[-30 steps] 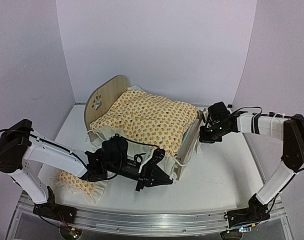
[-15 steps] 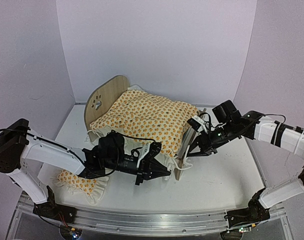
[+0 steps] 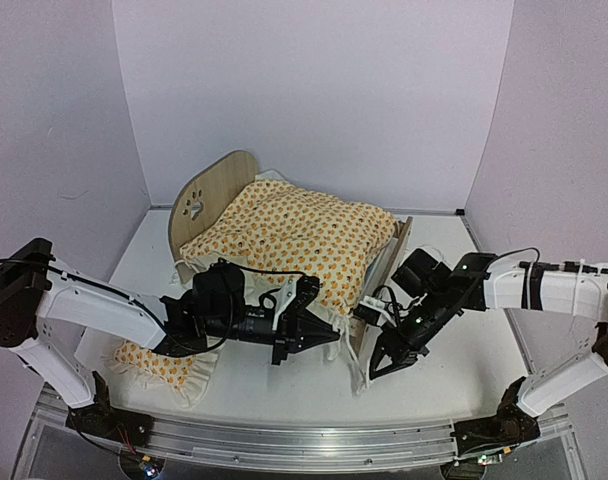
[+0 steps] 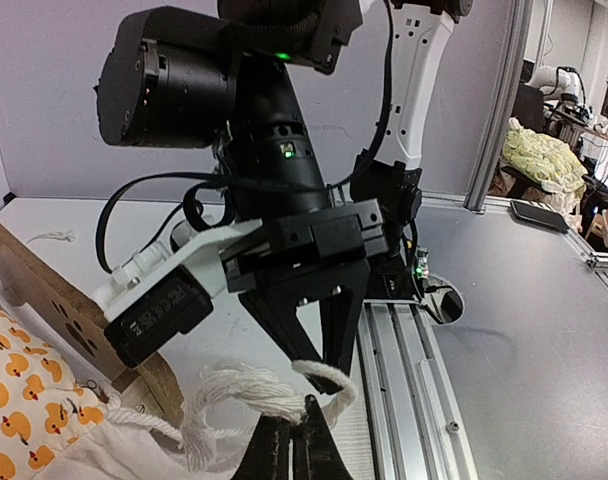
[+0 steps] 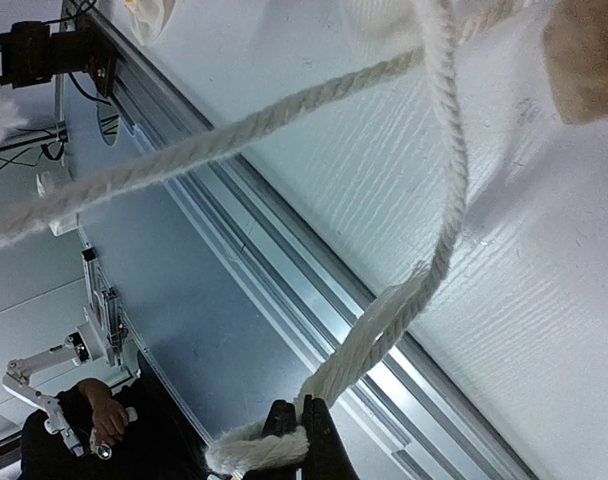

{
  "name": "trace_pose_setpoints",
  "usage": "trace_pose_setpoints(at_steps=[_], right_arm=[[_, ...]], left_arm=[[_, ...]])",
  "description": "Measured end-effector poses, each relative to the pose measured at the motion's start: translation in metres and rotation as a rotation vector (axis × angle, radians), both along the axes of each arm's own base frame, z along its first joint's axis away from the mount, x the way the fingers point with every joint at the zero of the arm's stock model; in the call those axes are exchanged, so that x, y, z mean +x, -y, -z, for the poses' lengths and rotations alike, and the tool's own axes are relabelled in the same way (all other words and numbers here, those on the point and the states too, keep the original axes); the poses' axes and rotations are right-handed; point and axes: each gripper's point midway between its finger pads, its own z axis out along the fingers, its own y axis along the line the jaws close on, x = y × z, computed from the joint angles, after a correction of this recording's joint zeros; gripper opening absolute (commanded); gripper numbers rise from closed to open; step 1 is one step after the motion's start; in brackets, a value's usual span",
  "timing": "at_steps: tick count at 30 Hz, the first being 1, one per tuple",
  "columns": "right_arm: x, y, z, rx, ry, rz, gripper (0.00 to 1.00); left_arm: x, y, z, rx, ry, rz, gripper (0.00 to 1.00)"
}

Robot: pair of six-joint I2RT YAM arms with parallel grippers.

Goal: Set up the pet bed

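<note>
The pet bed has a plywood headboard (image 3: 212, 196) and a low footboard (image 3: 387, 272). The orange-patterned blanket (image 3: 294, 238) covers it, so the mattress is hidden. My left gripper (image 3: 330, 345) is at the bed's near corner, shut on a white cord (image 4: 246, 396) from the blanket's edge; its jaws (image 4: 290, 445) pinch the frayed cord. My right gripper (image 3: 374, 368) is just right of it, below the footboard's near end, shut on a white cord (image 5: 384, 320); its own view (image 5: 302, 428) shows that cord slack. The footboard also shows in the left wrist view (image 4: 44, 300).
The small matching pillow (image 3: 162, 366) lies on the table under the left arm, front left. The aluminium rail (image 3: 304, 440) runs along the table's near edge, close below both grippers. Purple walls enclose the back and sides.
My right arm has swung from the footboard's far end down to its near corner and is now low by the front edge. My left gripper has drawn back slightly towards the bed.
</note>
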Motion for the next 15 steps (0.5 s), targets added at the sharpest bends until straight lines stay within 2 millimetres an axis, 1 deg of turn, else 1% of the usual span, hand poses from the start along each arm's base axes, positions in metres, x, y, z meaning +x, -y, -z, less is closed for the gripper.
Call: trace_pose_setpoints(at_steps=[1,2,4,6,8,9,11,13,15], right_arm=[[-0.001,-0.003,0.003,0.012,-0.01,0.015,0.09],[0.0,-0.009,0.006,0.033,-0.015,0.03,0.16],[0.0,-0.018,0.012,0.07,-0.018,0.06,0.25],[0.0,-0.029,0.015,0.099,-0.016,0.08,0.39],[-0.002,-0.038,0.014,0.119,0.001,0.074,0.57],[-0.001,-0.04,0.013,0.117,0.021,0.074,0.63],[0.003,-0.038,0.011,0.098,0.081,0.083,0.67],[0.012,-0.028,0.003,0.081,0.165,0.106,0.68],[0.021,-0.02,-0.01,0.077,0.253,0.107,0.68]], left_arm=[[0.0,0.0,-0.001,-0.002,0.001,0.0,0.0],[0.0,0.0,-0.002,-0.003,0.001,0.0,0.0],[0.0,-0.001,-0.003,-0.006,0.002,0.0,0.0],[0.0,-0.001,-0.002,-0.005,0.002,0.0,0.0],[0.0,-0.001,-0.002,-0.005,0.002,0.0,0.0],[0.0,-0.001,-0.002,-0.005,0.002,0.0,0.0],[0.0,-0.001,-0.002,-0.005,0.001,0.001,0.0],[0.0,-0.001,-0.002,-0.005,0.001,0.001,0.0],[0.0,-0.001,-0.002,-0.005,0.001,0.002,0.0]])
